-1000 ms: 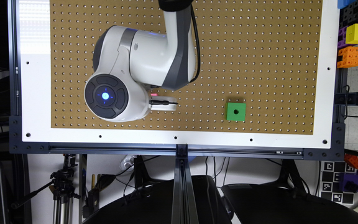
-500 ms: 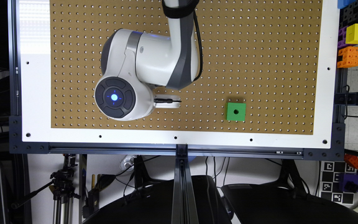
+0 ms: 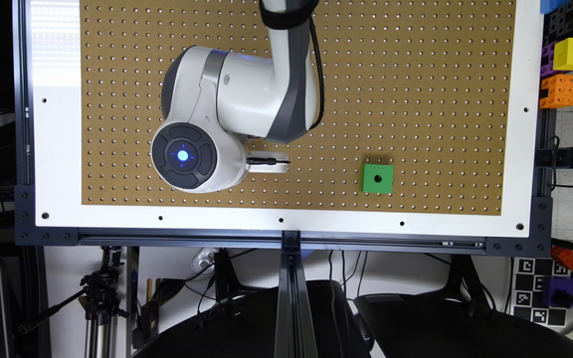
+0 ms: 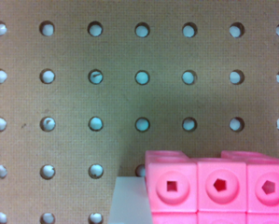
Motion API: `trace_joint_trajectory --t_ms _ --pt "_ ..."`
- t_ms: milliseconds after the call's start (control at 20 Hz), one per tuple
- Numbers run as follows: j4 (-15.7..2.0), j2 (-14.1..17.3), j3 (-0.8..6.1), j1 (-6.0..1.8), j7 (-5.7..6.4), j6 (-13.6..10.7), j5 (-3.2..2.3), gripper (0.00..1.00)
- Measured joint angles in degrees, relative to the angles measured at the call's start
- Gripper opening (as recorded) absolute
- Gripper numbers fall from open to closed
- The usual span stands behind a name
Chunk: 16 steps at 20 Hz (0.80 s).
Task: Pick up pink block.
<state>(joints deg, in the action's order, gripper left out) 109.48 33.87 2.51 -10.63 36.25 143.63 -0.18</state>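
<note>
From the exterior view, my gripper (image 3: 269, 162) shows as a white part over the brown pegboard (image 3: 416, 99), well apart from the green cube (image 3: 378, 178) toward that view's right. Through my wrist view, the pink block (image 4: 218, 186) sits very close to the camera, a pale finger (image 4: 127, 200) just beside it. Whether my jaws clamp it I cannot tell.

likely a robotics lab, pegboard (image 3: 416, 74) bench, tripod (image 3: 98, 293), fiducial markers (image 3: 532, 288)

Arm (image 3: 237, 99) shifted toward the exterior view's right, tool (image 3: 269, 162) perhaps slightly too.
</note>
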Motion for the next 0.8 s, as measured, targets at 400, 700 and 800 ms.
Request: trace_joint_trajectory --t_ms 400,700,800 --pt "0.0 -5.08 0.0 -0.02 0.01 -4.58 0.0 0.0" --pt "0.01 -7.85 0.0 -0.02 0.01 -7.25 0.0 0.0" --pt "0.01 -8.59 0.0 -0.02 0.02 -8.06 0.0 0.0"
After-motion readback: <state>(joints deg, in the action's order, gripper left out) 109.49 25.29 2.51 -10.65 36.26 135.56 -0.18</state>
